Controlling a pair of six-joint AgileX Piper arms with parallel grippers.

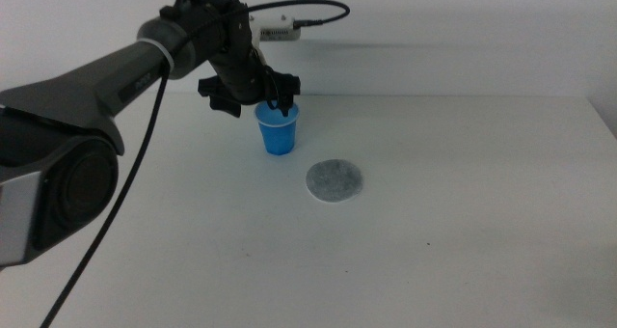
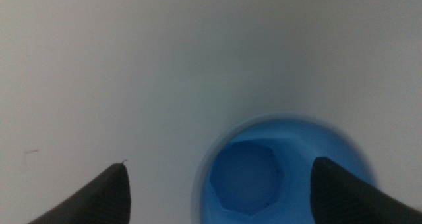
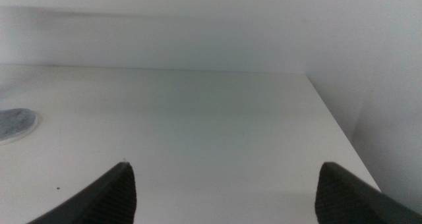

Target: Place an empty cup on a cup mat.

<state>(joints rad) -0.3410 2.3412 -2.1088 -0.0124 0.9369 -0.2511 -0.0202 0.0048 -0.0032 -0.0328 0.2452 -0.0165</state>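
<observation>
Cup upright on table, just beside cup mat, not touching | L gripper over cup rim, jaws wide, one inside | R gripper away, jaws wide

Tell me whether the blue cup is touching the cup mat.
Apart. The middle view shows the cup standing upright on the table, with a strip of bare white tabletop between its base and the cup mat.
</observation>
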